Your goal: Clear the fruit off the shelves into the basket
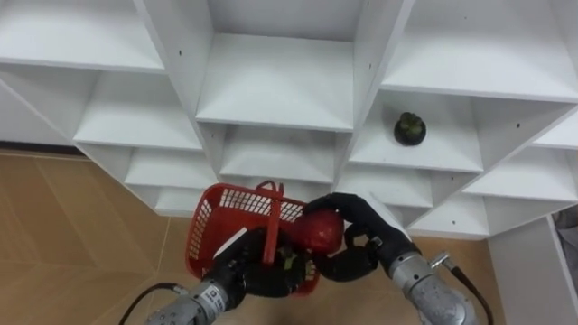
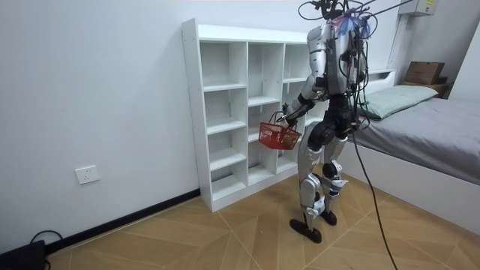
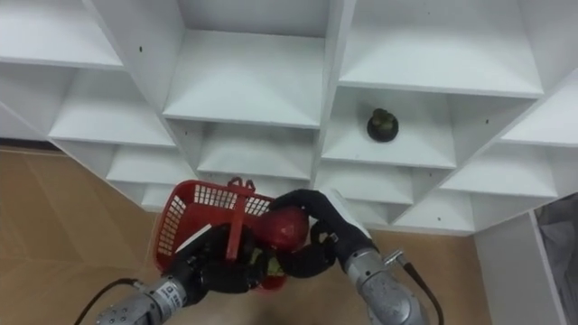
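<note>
Standing at white closet (image 1: 271,90), wood floor (image 1: 81,226), right hand (image 1: 366,230) clasping red fruit (image 1: 321,233), left hand (image 1: 248,271) gripping basket (image 1: 203,235)

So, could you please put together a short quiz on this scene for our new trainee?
1. True or false: the red basket hangs from the robot's right hand.
2. What does the right hand hold above the basket? A) a red fruit B) a banana C) nothing
3. Fill in: the dark fruit lies in a compartment of the white shelf unit, to the robot's ____ of the basket.

Key:
1. False: the left hand is curled round the basket's handle.
2. A
3. right
</note>
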Tool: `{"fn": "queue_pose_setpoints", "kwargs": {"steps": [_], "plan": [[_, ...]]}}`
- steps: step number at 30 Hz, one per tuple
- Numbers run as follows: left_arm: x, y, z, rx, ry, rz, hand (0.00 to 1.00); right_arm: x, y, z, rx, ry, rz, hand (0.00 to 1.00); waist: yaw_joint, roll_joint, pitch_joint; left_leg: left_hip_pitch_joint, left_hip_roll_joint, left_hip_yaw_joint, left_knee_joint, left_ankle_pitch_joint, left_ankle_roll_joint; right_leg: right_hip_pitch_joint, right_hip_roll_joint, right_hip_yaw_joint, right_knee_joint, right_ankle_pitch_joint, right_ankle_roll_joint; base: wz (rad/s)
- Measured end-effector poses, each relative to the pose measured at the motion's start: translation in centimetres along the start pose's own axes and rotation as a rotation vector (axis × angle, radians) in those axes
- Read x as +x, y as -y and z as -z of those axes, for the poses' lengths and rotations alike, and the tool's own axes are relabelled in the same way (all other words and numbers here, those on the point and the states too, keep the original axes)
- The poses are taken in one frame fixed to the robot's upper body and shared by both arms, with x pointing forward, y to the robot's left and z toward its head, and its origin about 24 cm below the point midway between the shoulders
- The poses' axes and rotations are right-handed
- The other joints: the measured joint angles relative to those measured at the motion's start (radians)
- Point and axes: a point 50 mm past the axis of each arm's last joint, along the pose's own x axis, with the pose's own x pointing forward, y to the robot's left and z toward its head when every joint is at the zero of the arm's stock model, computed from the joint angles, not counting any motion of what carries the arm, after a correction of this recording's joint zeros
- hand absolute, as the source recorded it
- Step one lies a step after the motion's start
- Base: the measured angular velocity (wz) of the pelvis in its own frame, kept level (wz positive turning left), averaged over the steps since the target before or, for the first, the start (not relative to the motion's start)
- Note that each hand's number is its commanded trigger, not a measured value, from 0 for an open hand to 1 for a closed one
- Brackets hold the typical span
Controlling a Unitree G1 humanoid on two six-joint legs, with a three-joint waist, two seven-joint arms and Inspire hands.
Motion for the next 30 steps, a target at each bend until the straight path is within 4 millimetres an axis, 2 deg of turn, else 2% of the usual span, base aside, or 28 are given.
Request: {"fn": "queue_pose_setpoints", "kwargs": {"steps": [2, 3, 4, 5, 6, 14, 18, 30], "plan": [[0.1, 0.2, -0.2, -0.021, 0.014, 0.025, 1.00, -0.1, 0.2, 0.1, 0.008, -0.003, 0.006, 1.00, 0.000, 0.000, 0.0000, 0.000, -0.001, 0.000, 0.000, 0.000, 0.000, -0.001, -0.002, 0.000, 0.003, -0.001, 0.000, -0.02], [0.1, 0.4, -0.4, -0.022, 0.020, 0.043, 1.00, -0.1, 0.3, 0.1, 0.009, -0.004, 0.007, 0.72, 0.000, 0.000, 0.0000, 0.000, -0.001, 0.000, 0.000, 0.000, 0.000, -0.001, -0.002, 0.000, 0.003, -0.001, 0.000, 0.00], [0.1, 0.5, -0.5, -0.021, 0.025, 0.061, 1.00, 0.0, 0.3, 0.1, 0.009, -0.005, 0.009, 0.57, 0.000, 0.000, 0.0000, 0.000, -0.001, 0.001, 0.000, 0.000, 0.000, -0.002, -0.002, 0.000, 0.004, -0.001, 0.000, 0.00], [0.1, 0.6, -0.5, -0.020, 0.026, 0.070, 1.00, 0.0, 0.4, 0.1, 0.009, -0.005, 0.009, 0.47, -0.001, 0.000, 0.0000, 0.000, -0.001, 0.001, 0.000, 0.000, 0.000, -0.002, -0.002, 0.000, 0.004, -0.001, 0.000, 0.00], [0.1, 0.6, -0.5, -0.021, 0.026, 0.082, 1.00, 0.0, 0.4, 0.0, 0.009, -0.005, 0.010, 0.00, -0.001, 0.000, -0.0001, 0.001, -0.001, 0.002, 0.000, 0.000, 0.000, -0.002, -0.002, 0.000, 0.005, -0.001, 0.000, 0.00], [0.2, 1.0, -0.7, -0.022, 0.035, 0.127, 1.00, -0.1, 0.4, 0.2, -0.002, -0.009, 0.006, 0.00, -0.001, 0.001, -0.0003, 0.002, -0.001, 0.002, 0.003, 0.000, 0.000, -0.001, -0.003, 0.000, 0.007, -0.001, -0.001, 0.00], [0.3, 1.9, -1.5, -0.029, 0.070, 0.179, 1.00, -0.1, 0.0, 0.2, -0.016, -0.009, -0.032, 0.00, -0.001, 0.000, -0.0002, 0.003, -0.001, 0.002, 0.001, 0.000, 0.000, 0.000, -0.003, 0.000, 0.008, -0.001, -0.001, 0.00], [0.2, 2.0, -1.5, -0.035, 0.068, 0.198, 1.00, -0.2, -0.3, 0.3, -0.035, -0.011, -0.073, 0.00, -0.002, -0.003, 0.0016, 0.004, -0.002, 0.002, -0.001, 0.000, 0.000, -0.002, -0.004, 0.002, 0.007, -0.002, -0.001, 0.00]]}}
